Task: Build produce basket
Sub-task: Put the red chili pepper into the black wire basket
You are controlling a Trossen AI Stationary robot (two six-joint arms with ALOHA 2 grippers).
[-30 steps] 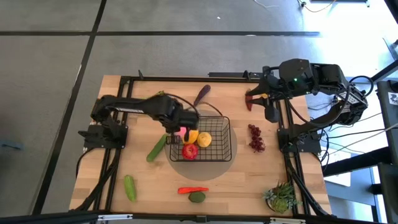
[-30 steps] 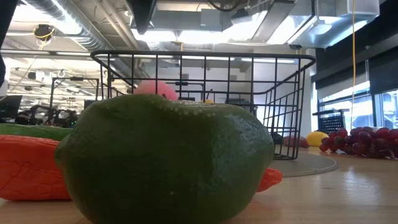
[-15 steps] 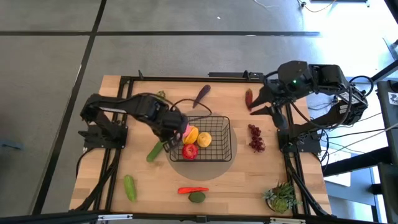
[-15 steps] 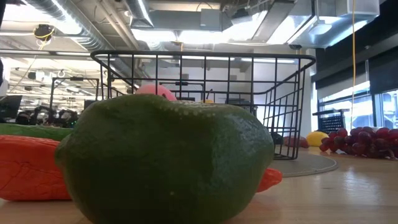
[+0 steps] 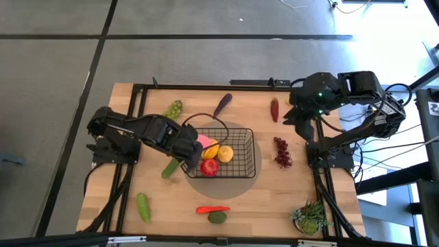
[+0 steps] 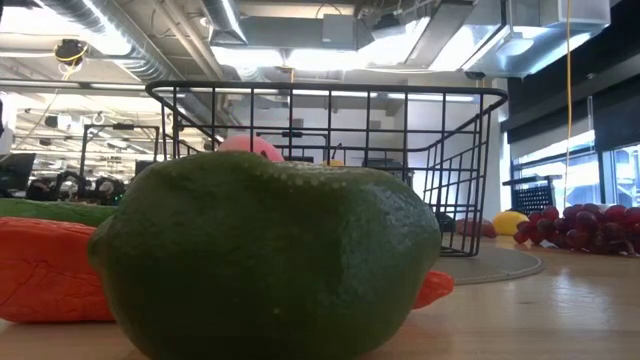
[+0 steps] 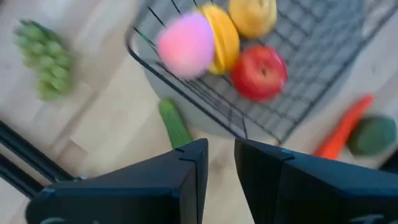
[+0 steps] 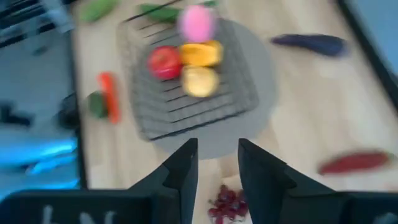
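The black wire basket [image 5: 240,154] stands on a grey round mat mid-table. It holds a pink peach [image 5: 204,140], an orange-yellow pepper, a yellow lemon [image 5: 219,151] and a red apple [image 5: 209,166]. My left gripper [image 5: 189,154] is open and empty, just left of the basket's left rim, above a cucumber [image 5: 172,165]. The left wrist view shows that rim and the peach [image 7: 185,45] ahead of its fingers. My right gripper [image 5: 301,123] is open and empty at the far right. It is to the right of a dark red chilli [image 5: 275,108] that lies on the table.
Loose on the table are green grapes [image 5: 173,108], a purple eggplant [image 5: 223,103], dark red grapes [image 5: 282,152], a second cucumber [image 5: 143,206], an orange-red chilli [image 5: 212,209] and a round green fruit [image 5: 217,217]. A spiky potted plant [image 5: 310,218] stands at the near right corner.
My left gripper has drawn back from over the basket's left rim toward the table's left edge; the peach stays in the basket. My right gripper has drawn away from the dark red chilli toward the table's right edge; the chilli stays on the table.
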